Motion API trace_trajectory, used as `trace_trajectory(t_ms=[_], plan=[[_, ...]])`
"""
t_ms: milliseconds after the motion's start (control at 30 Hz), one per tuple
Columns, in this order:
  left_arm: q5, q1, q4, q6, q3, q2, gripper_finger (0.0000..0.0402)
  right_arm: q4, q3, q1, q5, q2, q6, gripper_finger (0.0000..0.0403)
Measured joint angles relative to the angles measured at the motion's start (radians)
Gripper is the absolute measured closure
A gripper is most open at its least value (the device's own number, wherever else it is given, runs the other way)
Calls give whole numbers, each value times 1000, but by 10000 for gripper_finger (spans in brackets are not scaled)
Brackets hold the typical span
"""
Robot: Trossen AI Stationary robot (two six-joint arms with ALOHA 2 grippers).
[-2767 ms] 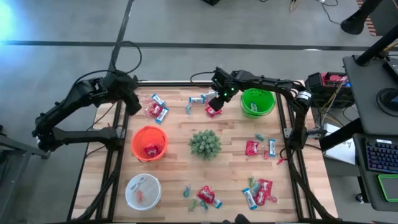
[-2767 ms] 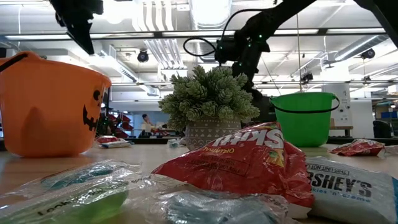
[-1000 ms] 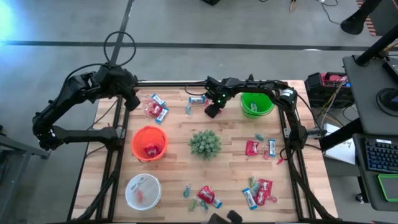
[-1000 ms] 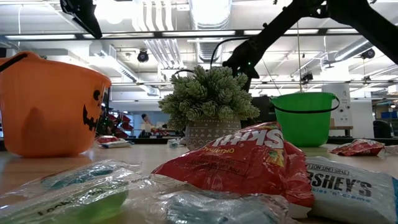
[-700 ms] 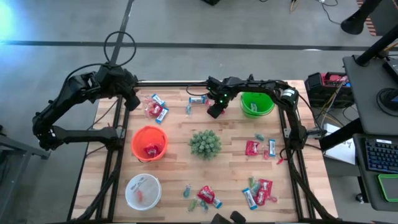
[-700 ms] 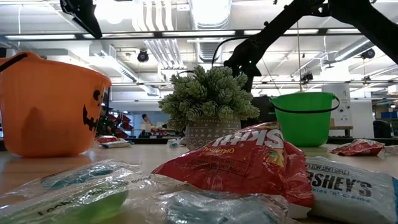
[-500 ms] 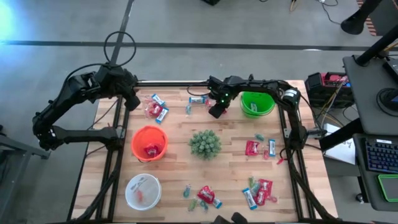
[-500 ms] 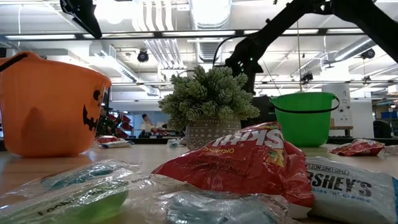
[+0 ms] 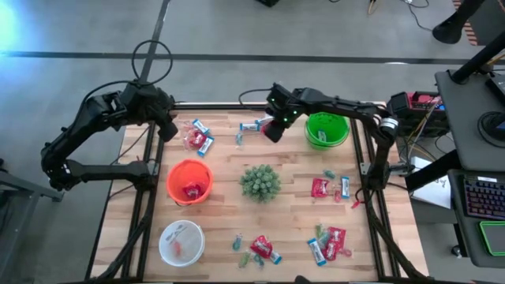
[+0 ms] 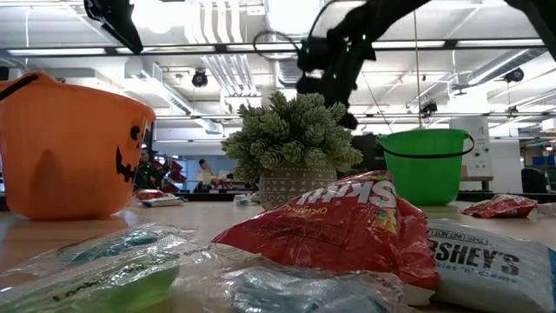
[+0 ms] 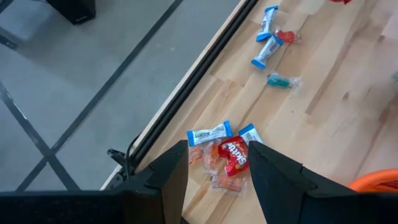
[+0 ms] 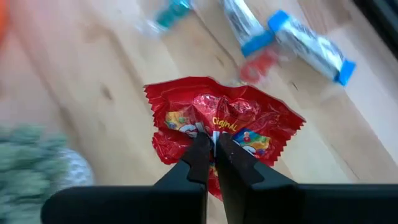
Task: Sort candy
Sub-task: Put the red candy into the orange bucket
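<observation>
Three bowls stand on your wooden bench (image 9: 292,229): an orange one (image 9: 189,181) left of centre in the high view, a white one (image 9: 181,242) at lower left, a green one (image 9: 326,130) at upper right, with a spiky plant (image 9: 260,182) in the middle. Grey floor surrounds the bench, and a desk with a keyboard (image 9: 481,197) fills the right edge. Across the low view you see an open office hall with ceiling lights.

Candy is scattered in clusters: red and blue pieces (image 9: 197,137) at upper left, more (image 9: 330,187) right of the plant, more (image 9: 330,243) along the bottom edge.

Your right claw (image 9: 271,132) sits at upper centre, just left of the green bowl, its fingers pinched together on a red packet (image 12: 224,132), which hangs above the wood and the blue bars (image 12: 308,45).

Your left claw (image 11: 213,163) hovers at the upper left corner, fingers apart and empty, over the red and blue pieces there.
</observation>
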Motion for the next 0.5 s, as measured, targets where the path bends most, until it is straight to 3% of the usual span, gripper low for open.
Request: trace_trajectory(t_ms=[233,500], plan=[[37,0,-21,5,0,-17,251,-1,113,78,-1,-7,30,391],[248,0,-19,-6,0,-42,251,43,294,162,0,12,107,391]])
